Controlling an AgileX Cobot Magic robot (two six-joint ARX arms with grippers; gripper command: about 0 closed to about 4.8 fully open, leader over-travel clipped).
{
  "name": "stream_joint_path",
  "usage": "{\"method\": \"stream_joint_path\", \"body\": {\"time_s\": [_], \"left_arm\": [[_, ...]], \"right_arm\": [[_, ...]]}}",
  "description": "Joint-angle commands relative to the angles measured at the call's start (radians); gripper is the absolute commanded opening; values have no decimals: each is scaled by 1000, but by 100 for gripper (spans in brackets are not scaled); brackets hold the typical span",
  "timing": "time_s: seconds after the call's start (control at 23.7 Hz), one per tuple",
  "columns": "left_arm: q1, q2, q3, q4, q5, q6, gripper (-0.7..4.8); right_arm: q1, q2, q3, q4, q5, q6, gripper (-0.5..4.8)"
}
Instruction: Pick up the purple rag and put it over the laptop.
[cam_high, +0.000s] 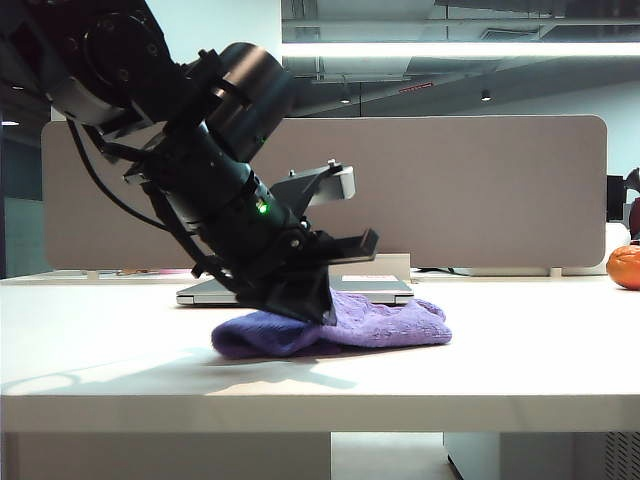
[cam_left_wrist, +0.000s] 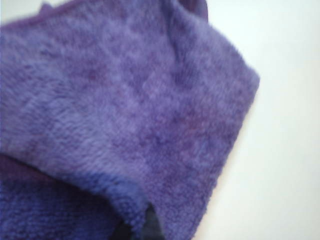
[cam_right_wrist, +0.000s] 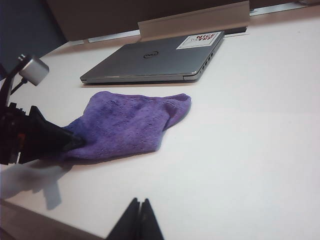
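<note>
The purple rag (cam_high: 390, 322) lies bunched on the white table (cam_high: 520, 365), just in front of the closed silver-grey laptop (cam_high: 378, 290). My left gripper (cam_high: 312, 306) points down at the rag's left part and is shut on a fold of it. In the left wrist view the fuzzy rag (cam_left_wrist: 130, 100) fills the picture and the dark fingertips (cam_left_wrist: 150, 226) pinch its pile. The right wrist view shows the rag (cam_right_wrist: 125, 122), the laptop (cam_right_wrist: 155, 62) beyond it, and the left gripper (cam_right_wrist: 70, 142) biting the rag's end. My right gripper (cam_right_wrist: 139, 202) stays shut and empty, well away from the rag.
A white bar (cam_right_wrist: 195, 21) stands right behind the laptop, and a grey divider panel (cam_high: 450, 180) rises behind that. An orange object (cam_high: 625, 267) sits at the far right. The table's front edge runs near the rag.
</note>
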Motion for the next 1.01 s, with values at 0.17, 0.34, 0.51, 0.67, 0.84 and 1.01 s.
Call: {"method": "stream_joint_path", "body": {"time_s": [0.17,0.34,0.51,0.67,0.84,1.01], "left_arm": [[-2,-7,20,92,1,0,-6],[-2,-7,122,92,-17,8,-6],[2,-7,267,91,-97,52,-6],[16,-6,346,91,-142,87,-6],[36,-6,402,93,-205,87,-6],[69,-5,426,132,-205,87,-6]], "right_arm": [[1,-2,-3,14,0,2,22],[1,-2,-3,14,0,2,22],[1,-2,-3,14,-1,2,22],[1,-2,-3,14,-1,2,22],[1,-2,-3,21,-10,3,22],[1,-2,-3,60,-12,3,22]]}}
